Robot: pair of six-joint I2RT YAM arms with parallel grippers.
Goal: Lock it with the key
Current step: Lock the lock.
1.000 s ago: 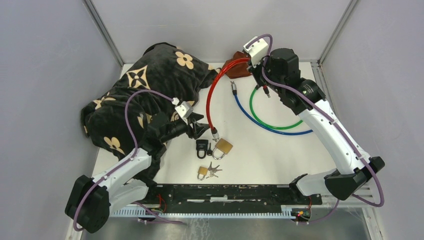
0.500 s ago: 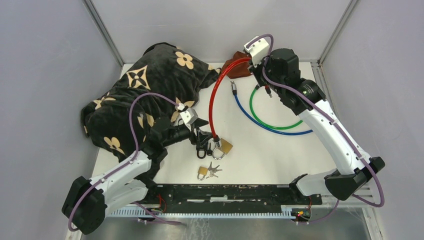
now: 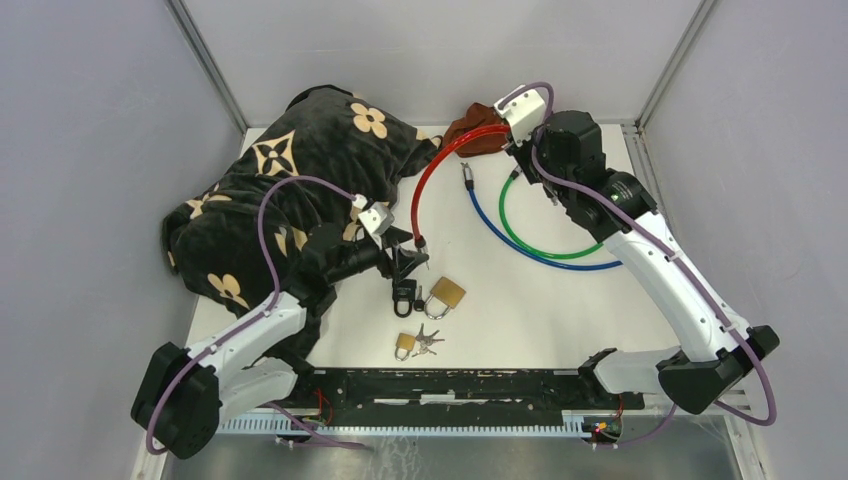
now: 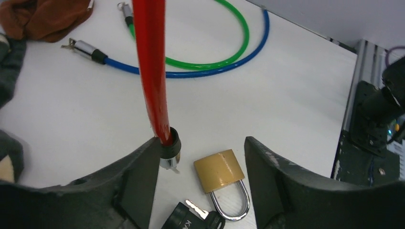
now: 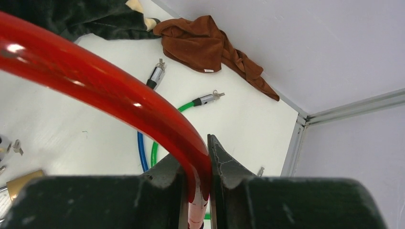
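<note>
My right gripper (image 3: 517,128) (image 5: 197,176) is shut on the upper end of a red cable (image 3: 432,170) (image 5: 95,81) and holds it above the table. The cable arcs down to its black-capped end (image 3: 422,243) (image 4: 169,145), which sits against the inner side of my left gripper's left finger. My left gripper (image 3: 408,264) (image 4: 203,167) is open, well above a brass padlock (image 3: 446,295) (image 4: 222,171) and a black padlock (image 3: 403,296) (image 4: 188,219) with a key beside it. A smaller brass padlock (image 3: 404,345) with keys (image 3: 428,341) lies nearer the front.
A blue cable (image 3: 530,250) (image 4: 191,74) and a green cable (image 3: 545,250) (image 4: 229,52) lie looped at the right. A brown cloth (image 3: 470,130) (image 5: 200,43) lies at the back. A black flowered bag (image 3: 300,170) fills the left. A black rail (image 3: 450,385) runs along the front edge.
The red cable's free end has lifted off the brass padlock and drawn back. My right gripper has shifted right with the cable. My left gripper dipped towards the locks, then pulled back slightly.
</note>
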